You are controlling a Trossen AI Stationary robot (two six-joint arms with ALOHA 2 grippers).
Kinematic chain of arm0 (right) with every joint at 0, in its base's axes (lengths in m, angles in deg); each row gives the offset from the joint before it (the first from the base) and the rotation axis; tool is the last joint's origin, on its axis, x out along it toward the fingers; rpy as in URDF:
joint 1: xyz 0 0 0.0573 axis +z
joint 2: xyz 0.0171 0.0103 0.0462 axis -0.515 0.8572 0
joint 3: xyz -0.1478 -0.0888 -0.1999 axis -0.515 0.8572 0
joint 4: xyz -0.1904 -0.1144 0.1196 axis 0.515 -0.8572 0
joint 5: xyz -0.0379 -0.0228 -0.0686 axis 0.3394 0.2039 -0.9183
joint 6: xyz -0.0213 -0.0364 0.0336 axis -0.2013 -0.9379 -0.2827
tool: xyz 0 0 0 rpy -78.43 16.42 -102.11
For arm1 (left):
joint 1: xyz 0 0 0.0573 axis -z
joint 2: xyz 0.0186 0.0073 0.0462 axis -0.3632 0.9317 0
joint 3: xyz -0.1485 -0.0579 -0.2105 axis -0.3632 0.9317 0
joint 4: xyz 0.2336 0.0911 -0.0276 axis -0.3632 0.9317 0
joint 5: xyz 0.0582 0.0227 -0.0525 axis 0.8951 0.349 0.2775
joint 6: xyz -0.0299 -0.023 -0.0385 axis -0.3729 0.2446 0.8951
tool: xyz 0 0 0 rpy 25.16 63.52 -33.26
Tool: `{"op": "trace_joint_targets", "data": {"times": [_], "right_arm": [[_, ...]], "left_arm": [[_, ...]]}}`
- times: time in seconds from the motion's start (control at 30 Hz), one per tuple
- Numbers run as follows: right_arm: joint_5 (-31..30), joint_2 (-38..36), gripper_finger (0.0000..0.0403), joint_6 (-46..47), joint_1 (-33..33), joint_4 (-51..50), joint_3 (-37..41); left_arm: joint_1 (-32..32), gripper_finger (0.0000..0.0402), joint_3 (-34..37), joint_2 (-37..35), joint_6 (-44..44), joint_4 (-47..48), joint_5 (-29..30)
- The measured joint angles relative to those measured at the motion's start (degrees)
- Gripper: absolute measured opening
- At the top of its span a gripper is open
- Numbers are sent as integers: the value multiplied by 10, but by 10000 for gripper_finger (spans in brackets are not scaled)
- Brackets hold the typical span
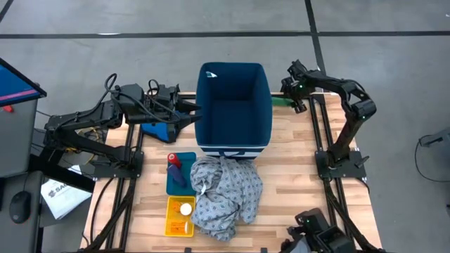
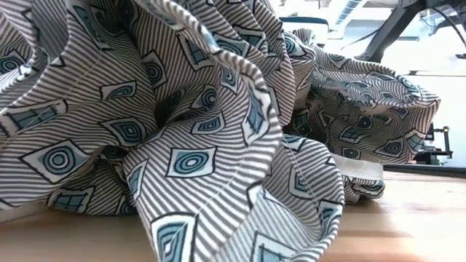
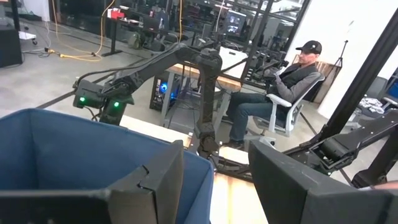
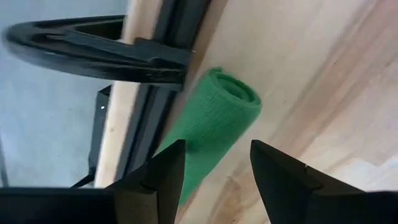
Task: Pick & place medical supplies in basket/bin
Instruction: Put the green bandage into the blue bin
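Right pincer [image 4: 211,177] spread above green roll [image 4: 208,127], fingers either side of its length.

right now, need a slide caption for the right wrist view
Right gripper open above a green cloth roll lying on the wooden table beside its edge rail.

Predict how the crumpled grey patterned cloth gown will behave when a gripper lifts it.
The crumpled grey patterned cloth gown will probably hang floppy, since it lies in deep, loose folds. It will likely trail and drag, as it sprawls widely over the wooden table. It looks light and may snag the yellow tray beside it.
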Motion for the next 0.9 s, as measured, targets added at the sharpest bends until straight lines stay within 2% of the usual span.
{"op": "trace_joint_targets", "data": {"times": [0.33, 0.67, 0.9], "right_arm": [[-12, 6, 164, 27, 2, 7, 0], [-12, 6, 59, 27, 2, 6, -1], [-15, 6, 4, 27, 3, 5, -1]], "left_arm": [[0, 173, 0, 0, 14, 0, 0], [0, 173, 0, 0, 14, 0, 0], [0, 173, 0, 0, 14, 0, 0]]}}
